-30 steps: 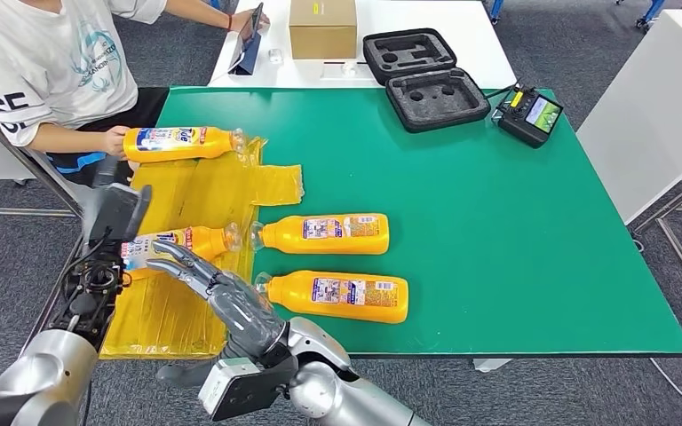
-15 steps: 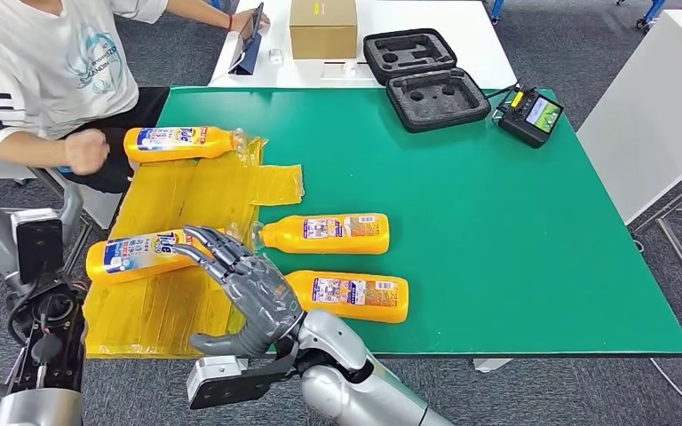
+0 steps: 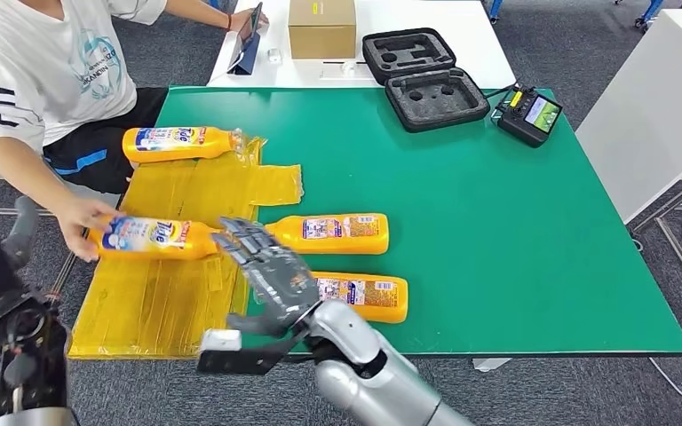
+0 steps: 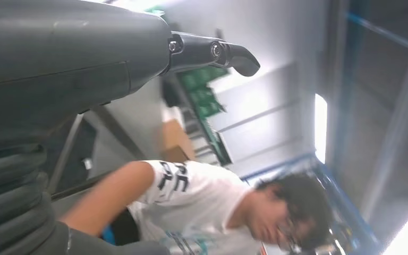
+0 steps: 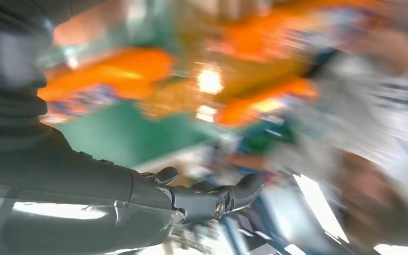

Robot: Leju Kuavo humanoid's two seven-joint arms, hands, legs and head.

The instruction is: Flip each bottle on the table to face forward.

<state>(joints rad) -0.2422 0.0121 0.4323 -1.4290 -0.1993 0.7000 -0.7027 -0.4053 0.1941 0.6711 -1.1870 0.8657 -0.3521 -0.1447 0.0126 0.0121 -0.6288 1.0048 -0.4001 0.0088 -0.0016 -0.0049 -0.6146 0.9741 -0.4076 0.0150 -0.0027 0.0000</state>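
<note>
On the green surface [image 3: 497, 222], the right hand [image 3: 271, 275], fingers spread and empty, hovers beside two orange plastic bottles [image 3: 327, 232] lying crosswise; left hand's state unclear.

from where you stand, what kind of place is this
Likely a robotics lab or test room: a green-topped table laid with orange bottles, an open foam-lined equipment case beside a handheld controller, and a seated person.

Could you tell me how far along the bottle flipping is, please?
Looks about half done: far bottle and near-left bottle, touched by a person's hand, show brand labels. In hand: nothing; the right hand hovers open. Left: middle bottle and front bottle, seemingly showing back labels.
</note>
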